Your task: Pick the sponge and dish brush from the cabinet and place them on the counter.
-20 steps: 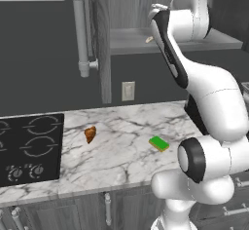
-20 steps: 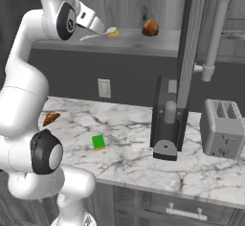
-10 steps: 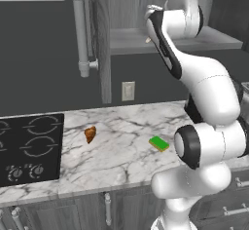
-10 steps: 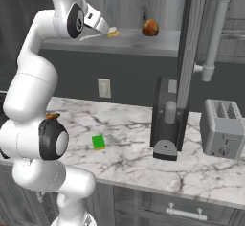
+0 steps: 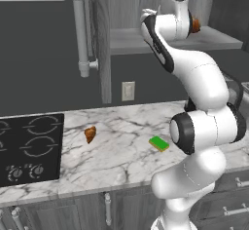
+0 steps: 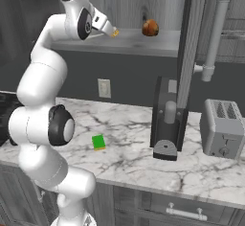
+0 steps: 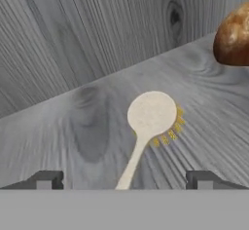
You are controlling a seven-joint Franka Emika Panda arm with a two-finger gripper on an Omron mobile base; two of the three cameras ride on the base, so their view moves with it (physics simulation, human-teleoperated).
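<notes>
The dish brush (image 7: 151, 114) lies on the grey shelf (image 7: 87, 126) inside the cabinet (image 5: 136, 41), its round pale head with yellow bristles pointing away from me and its cream handle running back between my fingers. My gripper (image 7: 124, 180) is open, one fingertip on each side of the handle and well apart from it. From the right base, the gripper (image 6: 112, 30) is at the shelf's front edge. The sponge (image 5: 159, 143), green over yellow, lies flat on the marble counter (image 5: 121, 161) in front of the arm; it shows as sponge (image 6: 99, 142) from the right.
A brown rounded lump (image 7: 233, 39) sits on the shelf just right of the brush head. An orange-brown pastry (image 5: 90, 134) lies near the black cooktop (image 5: 29, 148). A dark coffee machine (image 6: 167, 124) and toaster (image 6: 224, 128) stand at the right. The cabinet door (image 6: 189, 52) hangs open.
The arm's upper links have turned and the gripper has pushed slightly further in over the shelf toward the brush. The sponge and pastry have not moved.
</notes>
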